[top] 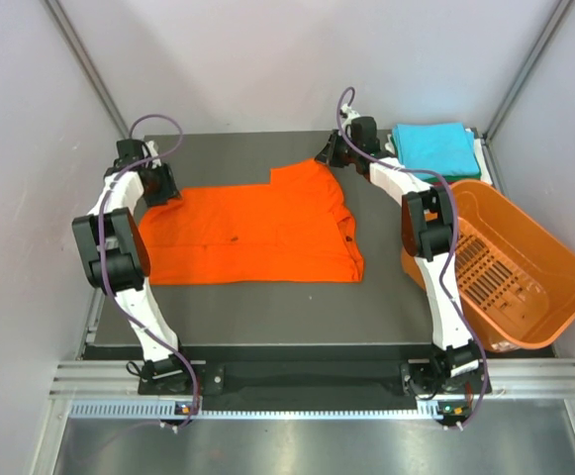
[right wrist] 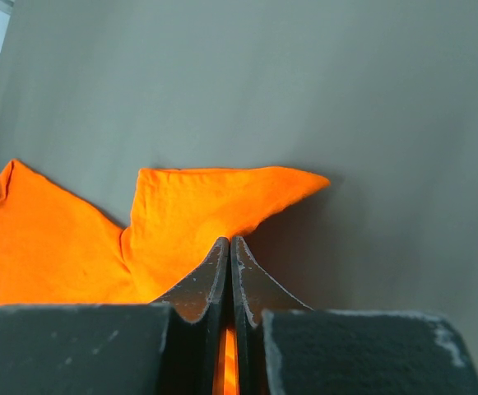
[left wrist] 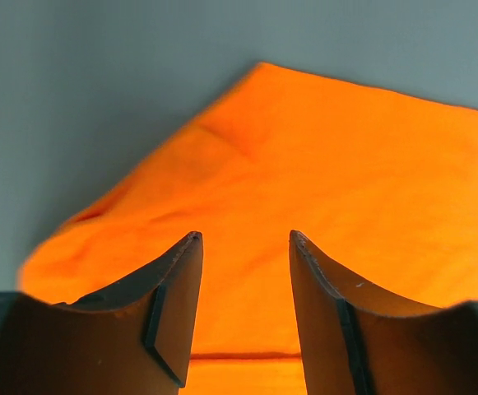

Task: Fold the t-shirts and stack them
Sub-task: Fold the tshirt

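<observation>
Dark grey worktop (top: 267, 307) carries the orange t-shirt (top: 257, 233) spread flat, presumably ready for folding. Right gripper (right wrist: 229, 243) is pinched closed on cloth at the shirt's far right edge. Left gripper (left wrist: 243, 247) has jaws apart over the far left corner, holding nothing. Folded turquoise t-shirt (top: 433, 148) sits at the far right corner, likely the stack base.
</observation>
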You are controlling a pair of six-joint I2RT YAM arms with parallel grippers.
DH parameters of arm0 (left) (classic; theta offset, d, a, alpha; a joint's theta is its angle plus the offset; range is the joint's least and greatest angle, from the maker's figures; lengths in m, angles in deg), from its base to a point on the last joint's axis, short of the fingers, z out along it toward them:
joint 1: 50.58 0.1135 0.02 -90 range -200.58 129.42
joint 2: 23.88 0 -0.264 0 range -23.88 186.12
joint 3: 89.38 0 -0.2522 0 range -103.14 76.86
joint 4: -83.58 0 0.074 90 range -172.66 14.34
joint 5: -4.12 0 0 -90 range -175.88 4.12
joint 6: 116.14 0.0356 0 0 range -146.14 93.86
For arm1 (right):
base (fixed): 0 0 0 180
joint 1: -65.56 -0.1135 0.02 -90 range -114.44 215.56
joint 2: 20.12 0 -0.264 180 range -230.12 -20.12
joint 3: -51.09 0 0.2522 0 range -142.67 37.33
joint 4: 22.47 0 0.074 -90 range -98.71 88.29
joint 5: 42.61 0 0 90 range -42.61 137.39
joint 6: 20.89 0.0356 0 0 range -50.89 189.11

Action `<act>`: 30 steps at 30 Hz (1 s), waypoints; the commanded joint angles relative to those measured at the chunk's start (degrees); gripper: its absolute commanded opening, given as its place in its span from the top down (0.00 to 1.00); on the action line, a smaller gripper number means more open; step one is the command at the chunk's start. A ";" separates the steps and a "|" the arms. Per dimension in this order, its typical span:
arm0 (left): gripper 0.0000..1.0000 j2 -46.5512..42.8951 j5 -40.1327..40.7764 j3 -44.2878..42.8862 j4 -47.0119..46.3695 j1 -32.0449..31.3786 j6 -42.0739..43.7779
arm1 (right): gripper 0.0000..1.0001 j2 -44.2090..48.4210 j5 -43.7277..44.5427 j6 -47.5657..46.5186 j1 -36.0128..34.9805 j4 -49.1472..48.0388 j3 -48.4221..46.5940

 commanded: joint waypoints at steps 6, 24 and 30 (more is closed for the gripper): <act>0.48 6.95 8.50 -12.84 0.15 1.25 3.88 | 1.00 4.40 -1.28 0.40 0.14 -2.44 -0.20; 0.44 10.05 -6.10 -13.22 5.00 1.69 8.10 | 1.00 3.60 -1.01 -0.47 0.31 -2.44 -1.43; 0.46 6.00 -4.08 -9.17 7.10 0.46 9.60 | 1.00 3.43 -1.19 0.67 0.31 -2.44 -1.52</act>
